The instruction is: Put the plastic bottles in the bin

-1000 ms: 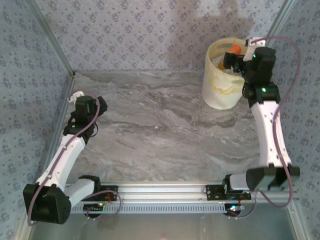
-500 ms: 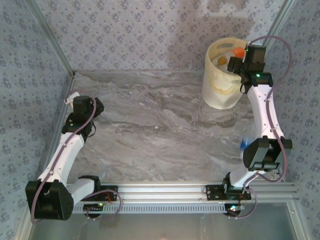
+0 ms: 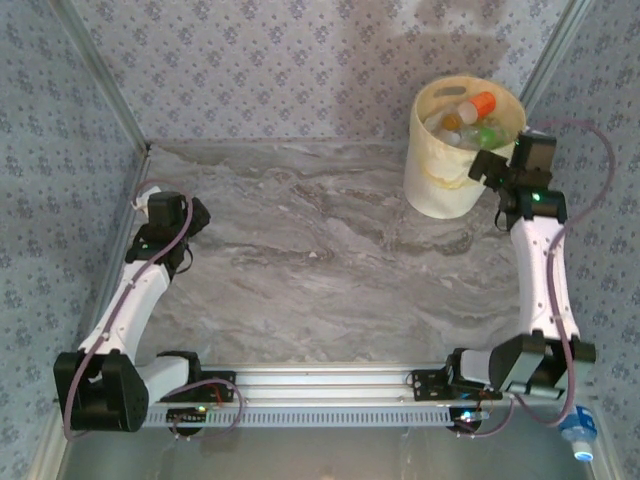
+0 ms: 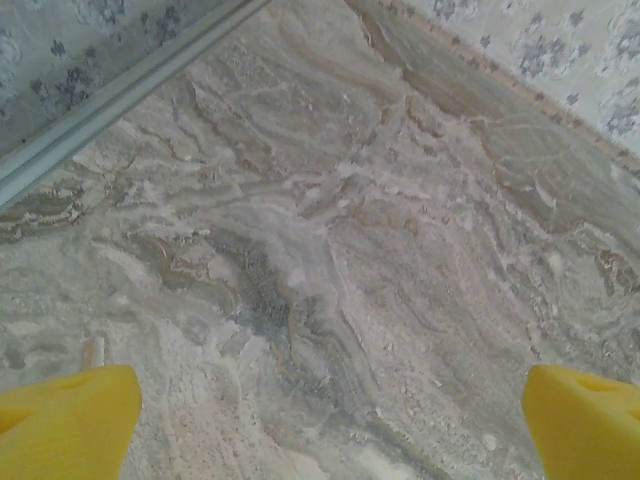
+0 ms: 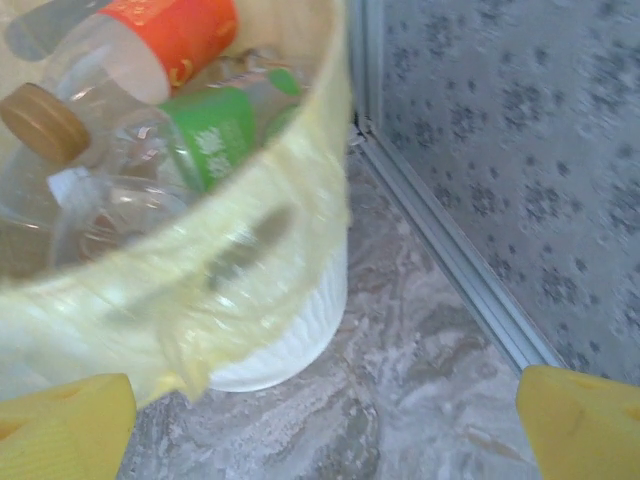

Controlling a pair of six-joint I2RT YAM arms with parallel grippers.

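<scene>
Plastic bottles (image 5: 215, 135), clear and crumpled with orange and green labels, lie heaped just ahead of the right gripper (image 5: 320, 430). That gripper is wide open, its yellow fingertips (image 5: 60, 425) spread apart with nothing between them. Right in front of it, on its left-finger side, stands the big pale cream-yellow round plastic bin (image 5: 280, 210). The translucent wall is very near the finger, and I can't tell whether they touch. Inside, an orange-labelled bottle (image 5: 170, 30) rides high near the rim. Close on the gripper's right run the metal rail (image 5: 450, 250) and the patterned wall.

Across the way, the left gripper (image 4: 325, 425) gapes open too, empty, over the grey marble-patterned tabletop (image 4: 320, 250). Well behind the right gripper, down by its arm's base, sits a small blue-and-clear object (image 3: 578, 437). It's perhaps a bottle, too small to say.

The danger now, as I judge it, is a sideways swing of the right gripper's left finger. It would catch the light bin wall, shoving or tipping the bin and spilling the heap. And the blue item, if it is a bottle, looks awkward to reach.
</scene>
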